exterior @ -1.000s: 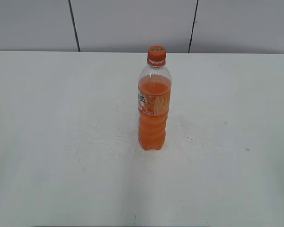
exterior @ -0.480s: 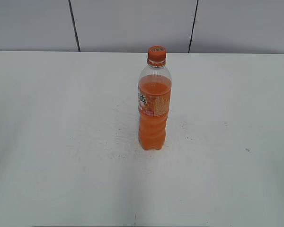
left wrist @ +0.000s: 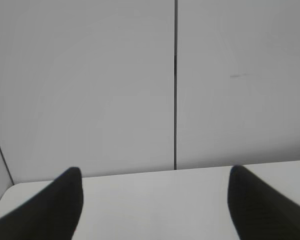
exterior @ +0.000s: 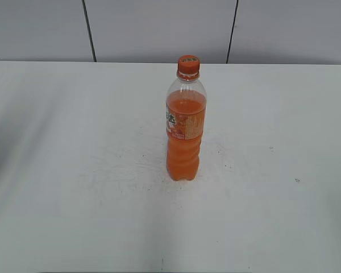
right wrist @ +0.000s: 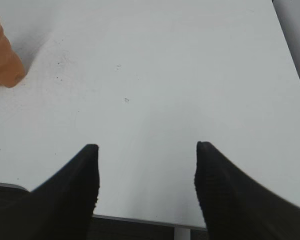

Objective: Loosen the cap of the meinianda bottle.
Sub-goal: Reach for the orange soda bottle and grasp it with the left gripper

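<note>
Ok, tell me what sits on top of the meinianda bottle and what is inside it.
The orange cap sits on the meinianda bottle. Orange drink fills it to the shoulder, with a clear space above. The label hides the drink behind it, and the cap covers the mouth.

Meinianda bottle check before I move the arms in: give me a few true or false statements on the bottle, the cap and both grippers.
1. The meinianda bottle stands upright on the table. True.
2. The cap is off. False: it sits on the neck.
3. The left gripper is shut on the cap. False: it is open and empty.
4. The right gripper is open. True.
5. The bottle is empty. False: orange drink fills most of it.
</note>
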### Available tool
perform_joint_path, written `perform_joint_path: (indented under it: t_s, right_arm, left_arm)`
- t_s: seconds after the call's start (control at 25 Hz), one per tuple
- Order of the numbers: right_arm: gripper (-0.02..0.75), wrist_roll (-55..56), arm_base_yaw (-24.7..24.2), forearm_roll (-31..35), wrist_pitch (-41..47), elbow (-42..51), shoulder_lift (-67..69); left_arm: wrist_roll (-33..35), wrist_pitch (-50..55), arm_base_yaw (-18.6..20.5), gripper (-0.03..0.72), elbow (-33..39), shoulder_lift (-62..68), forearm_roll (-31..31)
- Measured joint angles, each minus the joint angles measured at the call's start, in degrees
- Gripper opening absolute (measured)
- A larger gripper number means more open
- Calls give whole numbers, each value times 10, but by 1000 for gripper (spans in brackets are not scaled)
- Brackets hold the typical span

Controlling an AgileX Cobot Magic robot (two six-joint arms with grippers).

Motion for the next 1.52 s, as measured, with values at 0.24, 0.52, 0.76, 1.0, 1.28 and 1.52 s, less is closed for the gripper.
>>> perform_joint_path:
  t_s: [0.24, 0.52, 0.76, 1.0, 1.28, 1.52]
  right_arm:
    - [460, 0, 0, 0, 0, 0, 0]
    - [460, 0, 0, 0, 0, 0, 0]
    - [460, 0, 0, 0, 0, 0, 0]
    - [460, 0, 0, 0, 0, 0, 0]
    - [460, 0, 0, 0, 0, 0, 0]
    - [460, 0, 0, 0, 0, 0, 0]
  left_arm:
    - [1, -148, -47, 529, 0, 162, 40]
    - [-52, -265, -88, 522, 9, 285, 102]
    - [-235, -444, -37, 520, 54, 351, 358]
    - [-308, -550, 47, 520, 44, 407, 587]
    - [-310, -596, 28, 548, -22, 467, 707]
    - [-311, -627, -19, 683, -94, 560, 756]
